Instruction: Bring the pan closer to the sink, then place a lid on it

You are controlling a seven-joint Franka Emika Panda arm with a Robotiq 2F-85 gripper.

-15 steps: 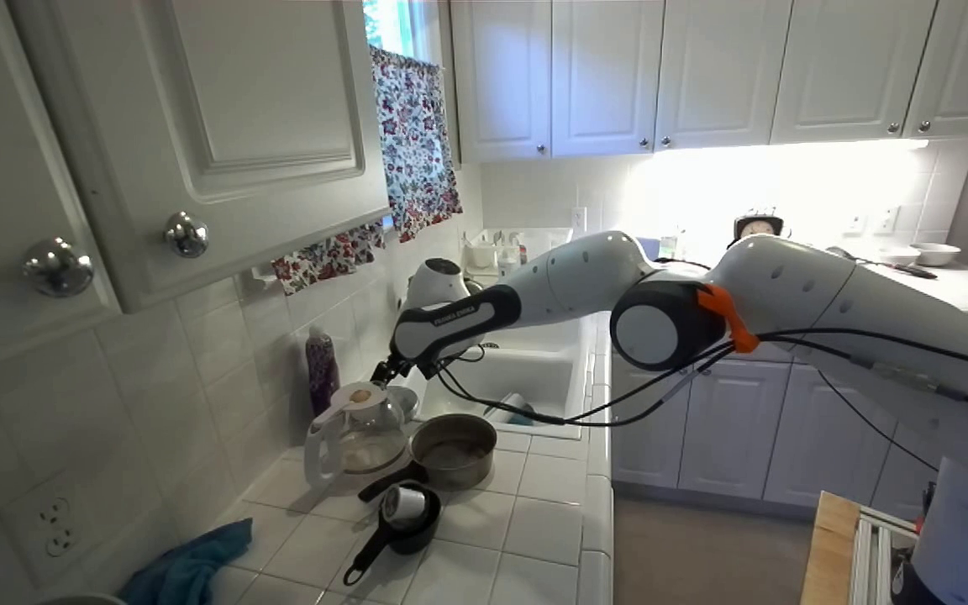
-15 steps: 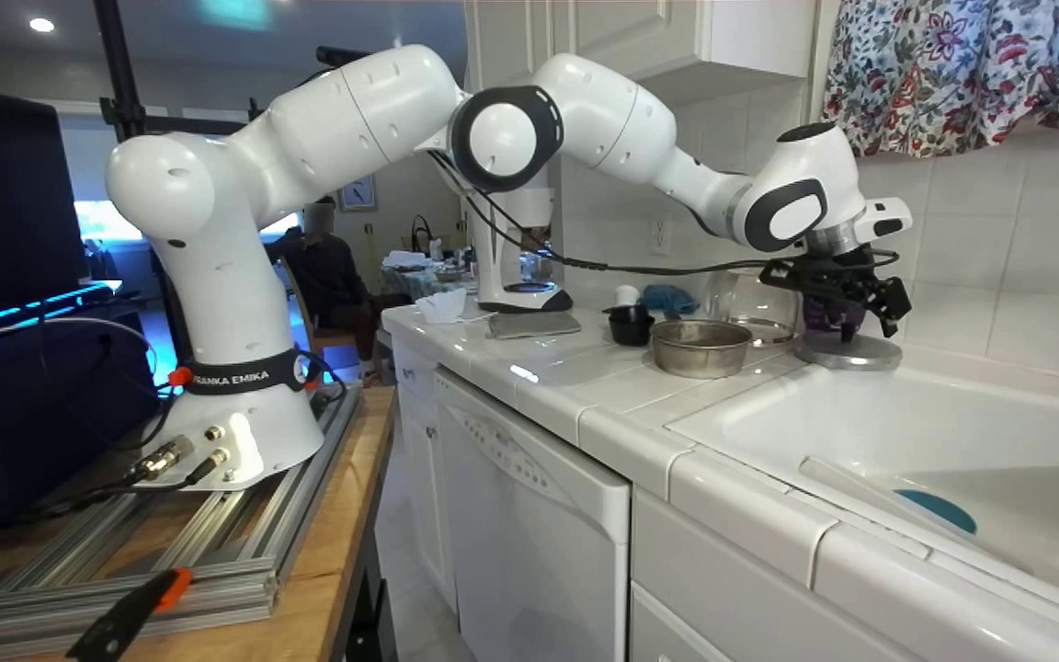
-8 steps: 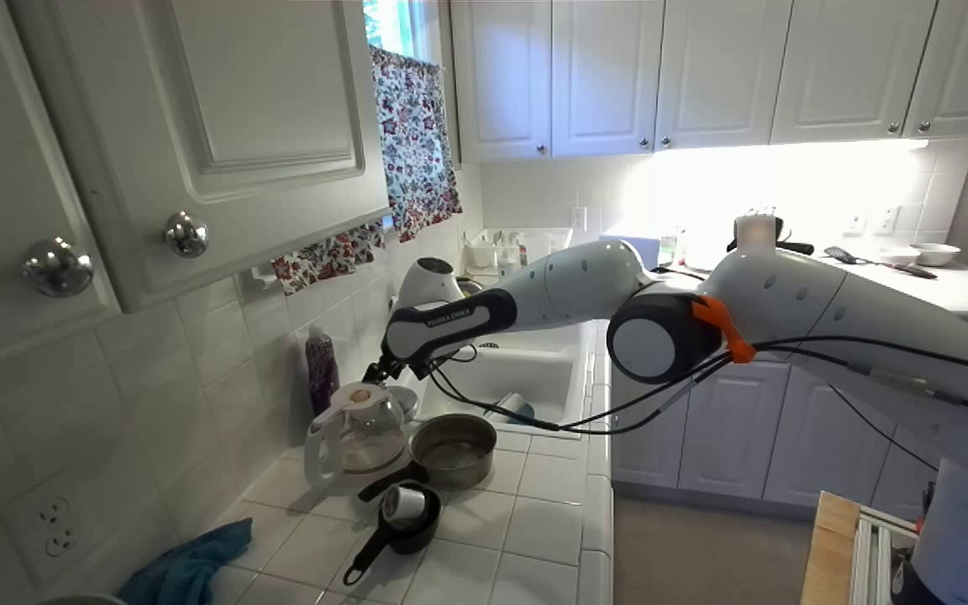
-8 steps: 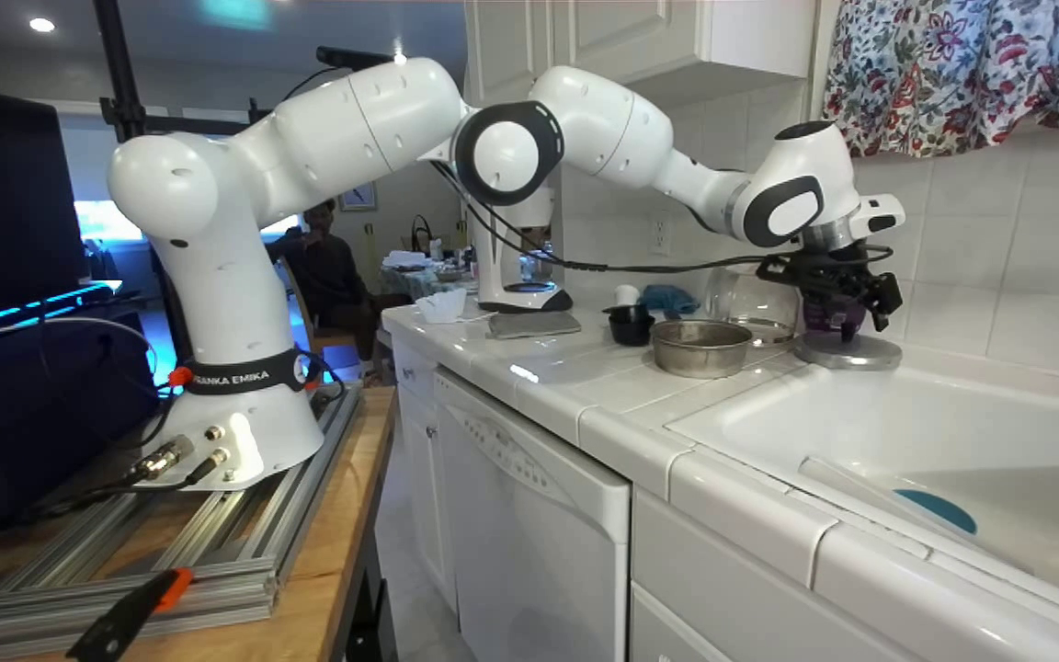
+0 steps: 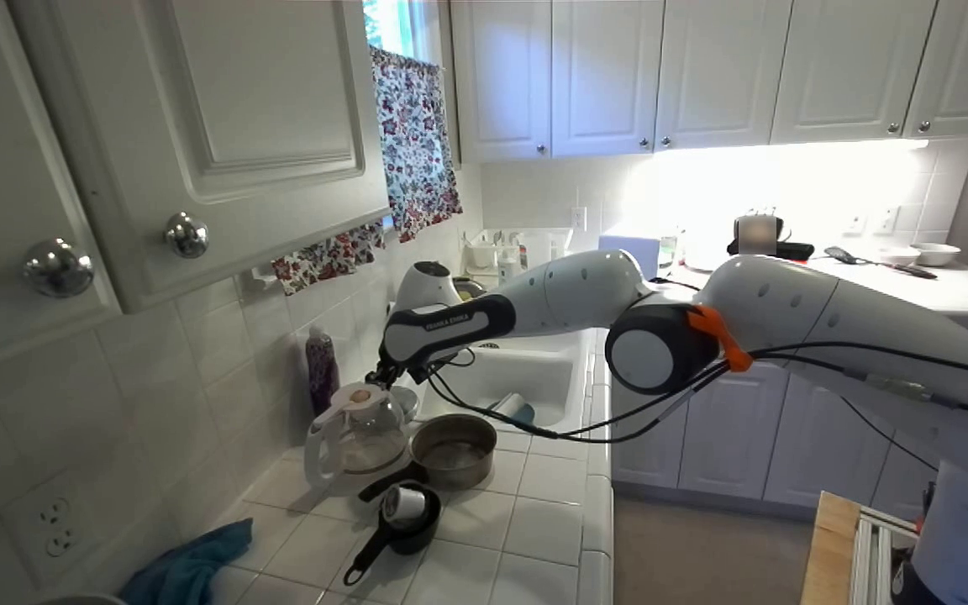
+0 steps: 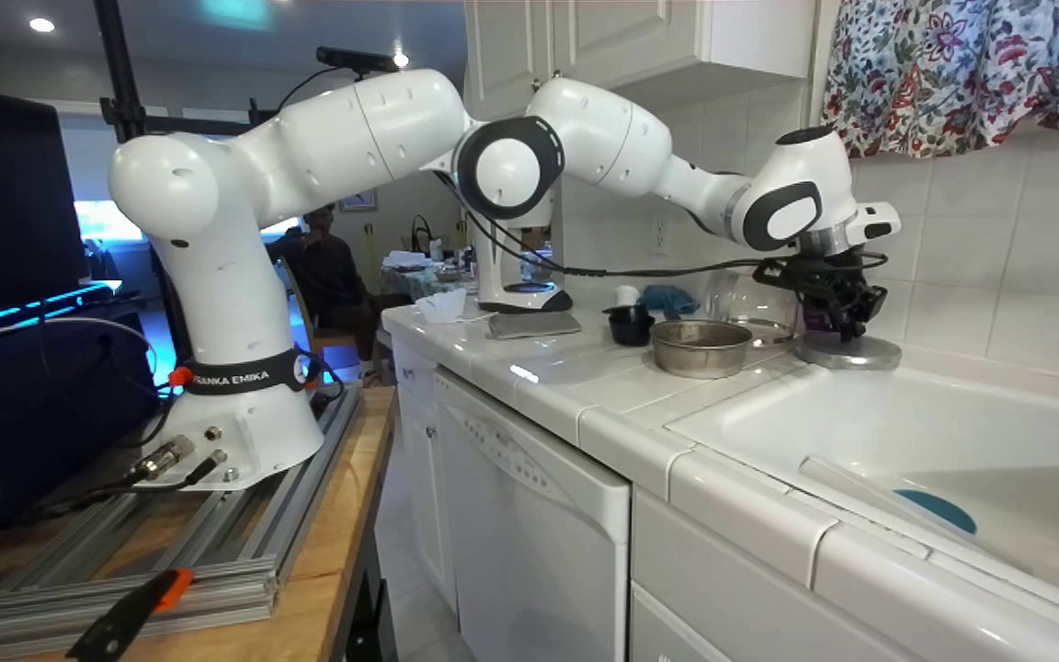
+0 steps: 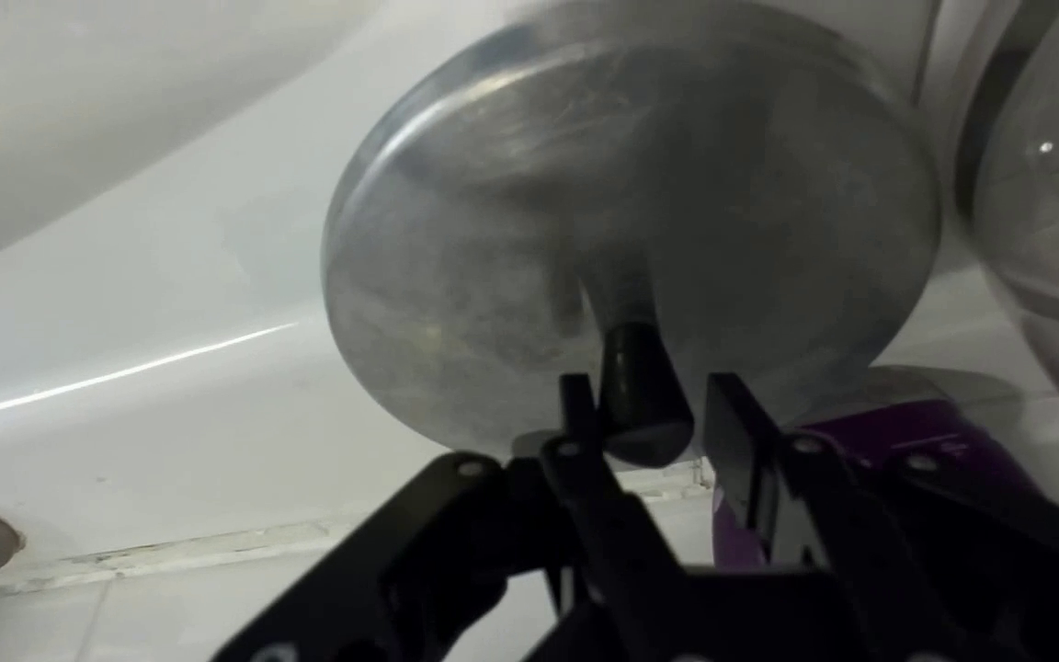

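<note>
The lid (image 7: 456, 276), a round grey metal disc, lies flat at the sink's back corner, its black knob (image 7: 640, 386) sticking up. My gripper (image 7: 649, 400) is around that knob with its jaws part way apart. The knob sits close to the left finger (image 7: 578, 409), and a gap shows on the right side. The dull-grey pan (image 6: 702, 359) stands on the tiled counter just before the white sink (image 6: 741, 418); its dark handle (image 5: 391, 481) points away from the basin. In an exterior view the coffee pot partly covers the lid (image 5: 405, 402).
A glass coffee pot (image 5: 370, 441) stands between the wall and the pan, close to the lid. Behind the lid is a purple bottle (image 7: 883, 428). A small black pan (image 5: 418, 533) with a white cup in it and a blue cloth (image 5: 190, 563) lie farther along the counter.
The jaws have drawn closer together around the knob. The arm's elbow has sunk and the wrist has shifted slightly toward the coffee pot. Lid and pan have stayed in place.
</note>
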